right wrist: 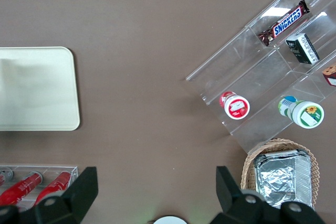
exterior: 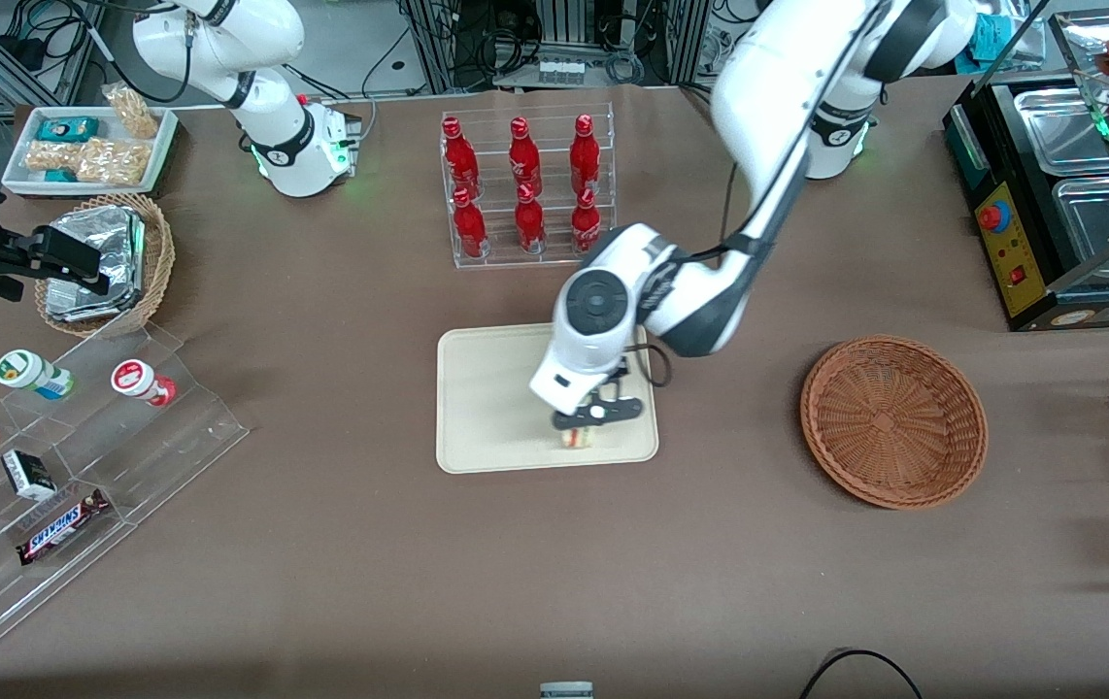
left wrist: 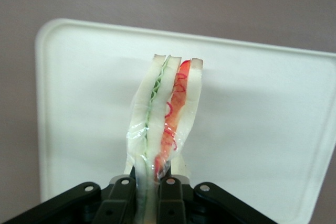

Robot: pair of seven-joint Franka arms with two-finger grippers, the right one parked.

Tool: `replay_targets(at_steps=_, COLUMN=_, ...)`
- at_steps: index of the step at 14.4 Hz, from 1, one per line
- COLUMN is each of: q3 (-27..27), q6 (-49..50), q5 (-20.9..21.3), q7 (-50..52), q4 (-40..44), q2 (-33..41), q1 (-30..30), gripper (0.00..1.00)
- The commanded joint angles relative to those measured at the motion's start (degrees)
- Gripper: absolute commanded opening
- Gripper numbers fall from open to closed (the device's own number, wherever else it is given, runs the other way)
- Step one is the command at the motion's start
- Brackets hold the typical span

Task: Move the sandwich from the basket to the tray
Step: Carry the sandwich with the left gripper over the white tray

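While held over its target: the sandwich [exterior: 576,438] sits low in the middle of the front view, nipped in the gripper [exterior: 586,419] above the nearer part of the tray [exterior: 487,388].
Grip state: clenched on the sandwich; the wrist view shows the black fingers [left wrist: 170,195] pinching one narrow end of the wedge [left wrist: 167,116], with the rest sticking out past them over the pale tray [left wrist: 262,129].
Basket: the reddish-brown basket [exterior: 892,419], at the right of the front view toward the working arm's end, holds nothing.
Feel, as a judgement: light and soft; the bread slices bow slightly and would crush under a hard squeeze.
Surface: a clear film wrap crinkles around it, so probably a little slippery.
Best hold: across the flat bread faces near one end, as now, so the layers are pressed together rather than split.
Risk: layers could splay or slide if it is released from a height.
Contact with tray: cannot tell whether it touches.
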State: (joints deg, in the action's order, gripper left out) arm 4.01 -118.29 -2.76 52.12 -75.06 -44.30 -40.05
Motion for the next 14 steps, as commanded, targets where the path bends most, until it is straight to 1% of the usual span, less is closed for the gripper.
replay_targets(at_steps=1, q3=-0.67, q6=0.61, q5=-0.49, q7=5.0, q4=6.32, q2=-5.44, q1=-2.48, gripper=0.0)
replay_targets(at_steps=4, q3=-0.67, q6=-3.43, q5=-0.49, q7=5.18, q4=5.97, q2=-6.59, q1=-3.89, gripper=0.02)
replay_targets(at_steps=5, q3=-0.58, q6=-3.52, q5=-0.58, q7=5.27, q4=5.97, q2=-6.76, q1=-3.98, gripper=0.07)
replay_targets(at_steps=6, q3=-0.58, q6=-3.53, q5=-0.67, q7=6.06, q4=5.97, q2=-6.77, q1=-3.9, gripper=0.22)
replay_targets(at_steps=7, q3=-0.58, q6=-3.61, q5=-0.67, q7=8.41, q4=5.97, q2=-6.77, q1=-3.89, gripper=0.78)
replay_targets(at_steps=8, q3=-0.58, q6=-3.53, q5=-0.75, q7=10.18, q4=5.89, q2=-6.5, q1=-3.89, gripper=1.0)
replay_targets(at_steps=11, q3=-0.67, q6=-1.78, q5=-0.58, q7=10.55, q4=5.62, q2=-4.23, q1=-3.46, gripper=1.0)
replay_targets(at_steps=14, q3=-1.54, q6=6.91, q5=0.82, q7=8.1, q4=3.96, q2=2.52, q1=-3.02, gripper=1.0)
